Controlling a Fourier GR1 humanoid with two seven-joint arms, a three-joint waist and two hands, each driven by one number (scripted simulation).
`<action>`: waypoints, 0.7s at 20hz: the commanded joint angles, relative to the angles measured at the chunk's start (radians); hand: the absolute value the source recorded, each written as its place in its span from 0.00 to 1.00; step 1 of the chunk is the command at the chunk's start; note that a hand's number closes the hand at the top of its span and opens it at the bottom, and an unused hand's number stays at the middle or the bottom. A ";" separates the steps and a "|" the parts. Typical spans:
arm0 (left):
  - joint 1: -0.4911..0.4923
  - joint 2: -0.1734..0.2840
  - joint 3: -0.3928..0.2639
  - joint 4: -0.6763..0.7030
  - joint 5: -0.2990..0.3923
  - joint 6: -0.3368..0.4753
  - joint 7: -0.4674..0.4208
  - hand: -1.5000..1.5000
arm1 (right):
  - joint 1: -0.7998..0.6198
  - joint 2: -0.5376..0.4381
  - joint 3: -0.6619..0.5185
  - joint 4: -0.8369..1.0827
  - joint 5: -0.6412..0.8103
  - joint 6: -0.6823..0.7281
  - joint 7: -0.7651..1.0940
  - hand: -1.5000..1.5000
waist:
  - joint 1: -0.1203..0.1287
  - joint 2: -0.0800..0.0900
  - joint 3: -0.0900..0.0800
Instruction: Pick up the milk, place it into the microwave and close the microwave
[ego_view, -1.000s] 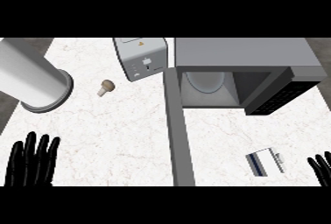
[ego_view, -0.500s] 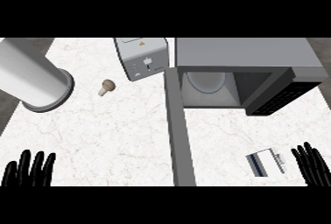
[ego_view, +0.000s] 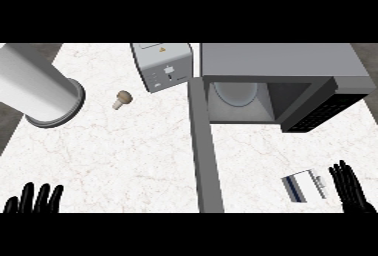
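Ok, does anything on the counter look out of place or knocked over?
The milk carton lies flat on its side near the right hand rather than standing. A lone mushroom sits loose on the counter. The microwave door hangs wide open.

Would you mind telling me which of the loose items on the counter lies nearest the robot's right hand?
The milk carton, white with a blue stripe, lies just left of the right hand. The mushroom sits far off, beyond the open microwave door.
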 joint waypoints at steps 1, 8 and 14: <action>-0.004 0.007 0.019 0.051 0.022 -0.019 -0.032 0.00 | -0.111 -0.056 -0.020 0.197 0.033 -0.015 -0.104 0.00 | 0.000 0.000 0.000; 0.025 0.014 0.015 0.057 0.008 -0.019 -0.074 0.00 | -0.116 -0.063 0.018 0.321 0.045 -0.032 -0.242 0.00 | -0.004 0.000 0.000; 0.054 0.007 -0.021 0.060 0.009 -0.035 -0.114 0.00 | -0.268 -0.145 -0.008 0.586 0.068 -0.099 -0.344 0.00 | 0.004 0.001 0.001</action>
